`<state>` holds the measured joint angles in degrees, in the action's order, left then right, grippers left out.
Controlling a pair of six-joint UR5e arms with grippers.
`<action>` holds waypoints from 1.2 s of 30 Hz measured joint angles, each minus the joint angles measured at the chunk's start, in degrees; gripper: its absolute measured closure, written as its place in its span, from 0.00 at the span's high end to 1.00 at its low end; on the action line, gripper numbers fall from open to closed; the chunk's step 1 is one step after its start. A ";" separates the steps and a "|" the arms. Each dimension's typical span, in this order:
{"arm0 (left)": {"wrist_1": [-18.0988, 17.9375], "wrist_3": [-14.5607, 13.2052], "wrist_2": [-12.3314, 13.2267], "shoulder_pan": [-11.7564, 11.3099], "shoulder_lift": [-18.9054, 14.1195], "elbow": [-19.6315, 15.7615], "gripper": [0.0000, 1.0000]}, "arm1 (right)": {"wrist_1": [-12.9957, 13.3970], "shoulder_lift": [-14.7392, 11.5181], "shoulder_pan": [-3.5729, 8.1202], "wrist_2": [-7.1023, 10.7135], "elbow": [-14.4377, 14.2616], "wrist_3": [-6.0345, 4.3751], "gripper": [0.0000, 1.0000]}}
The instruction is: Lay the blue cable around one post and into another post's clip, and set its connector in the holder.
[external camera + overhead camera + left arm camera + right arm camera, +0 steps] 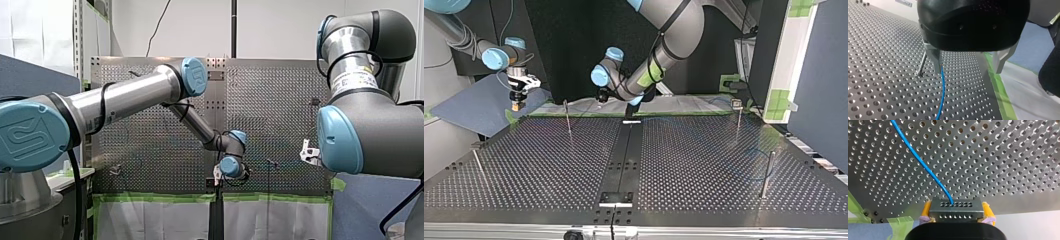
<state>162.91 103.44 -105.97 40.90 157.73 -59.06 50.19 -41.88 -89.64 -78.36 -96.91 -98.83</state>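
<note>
The blue cable [923, 166] is thin and smooth. It crosses over the perforated bench [1003, 157] and ends in its connector [956, 210] — a small grey metal block with rows of holes, held beyond the bench's edge between yellow fingers [926, 210]. In the left wrist view another stretch rises off the bench just beside a thin metal post [923, 63], not touching it. In the top view a post [738, 122] near the bench's far right corner carries a clip [736, 103] on top — a plain one [766, 175] stands by the right edge.
</note>
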 joint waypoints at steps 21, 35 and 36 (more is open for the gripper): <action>4.38 -4.07 1.19 2.94 -4.43 -2.92 1.00 | -0.06 0.00 -0.45 1.18 0.01 0.15 0.25; -1.74 -4.79 6.14 4.02 -6.42 -5.09 1.00 | 0.16 0.00 -0.78 1.27 0.00 -0.11 0.25; -1.78 -4.71 6.18 4.15 -6.43 -4.93 1.00 | 0.19 0.00 -0.77 1.27 0.00 -0.15 0.25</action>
<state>161.13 98.73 -99.79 45.05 151.31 -63.99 50.39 -41.88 -90.41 -77.09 -96.90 -98.97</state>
